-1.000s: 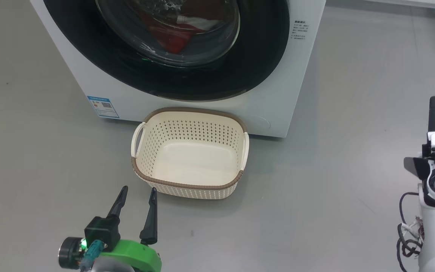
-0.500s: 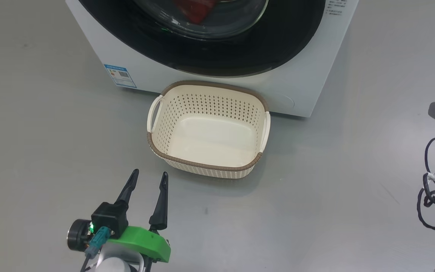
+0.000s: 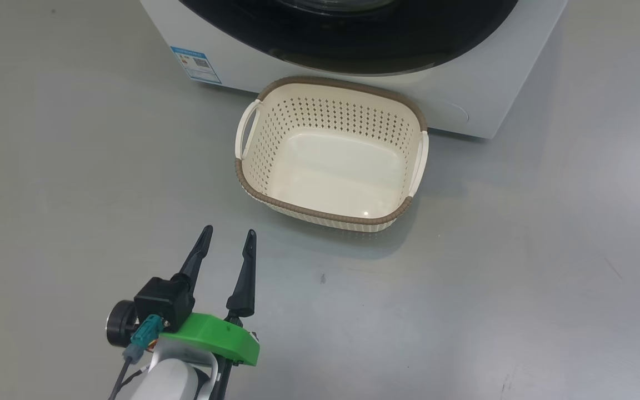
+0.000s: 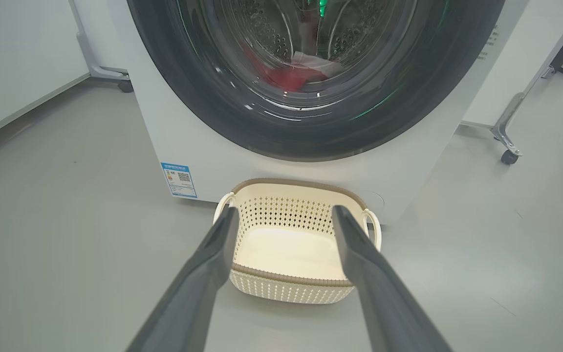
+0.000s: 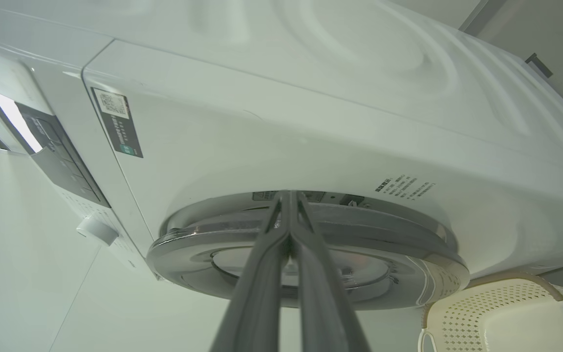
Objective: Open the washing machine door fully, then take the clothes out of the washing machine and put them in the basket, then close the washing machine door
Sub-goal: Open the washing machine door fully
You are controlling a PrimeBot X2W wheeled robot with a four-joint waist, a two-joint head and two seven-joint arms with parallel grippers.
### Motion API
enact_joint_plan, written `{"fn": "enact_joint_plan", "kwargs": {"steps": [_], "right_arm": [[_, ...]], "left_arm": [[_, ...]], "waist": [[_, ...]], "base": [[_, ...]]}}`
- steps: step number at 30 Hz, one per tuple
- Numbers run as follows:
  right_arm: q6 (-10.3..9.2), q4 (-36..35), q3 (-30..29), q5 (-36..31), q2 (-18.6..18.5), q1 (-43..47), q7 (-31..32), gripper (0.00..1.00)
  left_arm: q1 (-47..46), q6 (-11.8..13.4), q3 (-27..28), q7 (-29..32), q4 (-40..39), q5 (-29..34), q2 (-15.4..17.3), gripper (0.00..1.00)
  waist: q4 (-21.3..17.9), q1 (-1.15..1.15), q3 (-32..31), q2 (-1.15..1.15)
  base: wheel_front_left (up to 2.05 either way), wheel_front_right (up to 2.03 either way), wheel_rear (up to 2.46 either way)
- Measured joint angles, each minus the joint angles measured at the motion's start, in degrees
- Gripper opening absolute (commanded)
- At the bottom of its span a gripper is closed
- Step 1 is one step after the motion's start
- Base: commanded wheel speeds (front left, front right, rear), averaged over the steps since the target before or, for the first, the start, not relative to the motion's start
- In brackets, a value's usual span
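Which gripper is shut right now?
The right gripper: its two fingers are pressed together, tips by the washing machine door rim. The left gripper has its fingers spread apart.

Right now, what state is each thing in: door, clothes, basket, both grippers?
Washing machine door: looks closed, not swung open.
Clothes: inside the washing machine, behind the door.
Basket: upright on the floor, empty.
Left gripper: open, holding nothing.
Right gripper: shut, empty, tips at the door's edge.
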Motion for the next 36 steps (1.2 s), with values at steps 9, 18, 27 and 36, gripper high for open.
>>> {"fn": "enact_joint_plan", "kwargs": {"steps": [9, 18, 27, 36], "right_arm": [[-0.56, 3.2, 0.3, 0.8, -3.8, -6.8, 4.9, 0.00], [-1.00, 7.7, 0.0, 3.4, -3.9, -10.9, 8.6, 0.00], [-1.01, 12.2, -1.0, 5.8, -3.7, -14.6, 10.8, 0.00], [-1.07, 18.4, -0.4, 5.0, -5.1, -17.1, 12.4, 0.00]], "left_arm": [[-2.4, 0.1, -1.7, 0.0, -0.3, -0.7, 0.0, 1.00], [-3.0, 0.3, -2.7, 0.0, -0.3, -1.4, -0.1, 1.00], [-3.5, 0.6, -3.5, 0.0, -0.6, -1.8, -0.1, 1.00], [-4.0, 0.7, -4.2, 0.0, -0.9, -2.7, -0.2, 1.00]], "waist": [[2.7, 0.00, 3.5, 0.00], [5.4, 0.00, 5.3, 0.00], [7.2, 0.00, 6.7, 0.00], [8.5, 0.00, 7.6, 0.00]], "base": [[0.00, 0.00, 0.00], [0.00, 0.00, 0.00], [0.00, 0.00, 0.00], [0.00, 0.00, 0.00]]}}
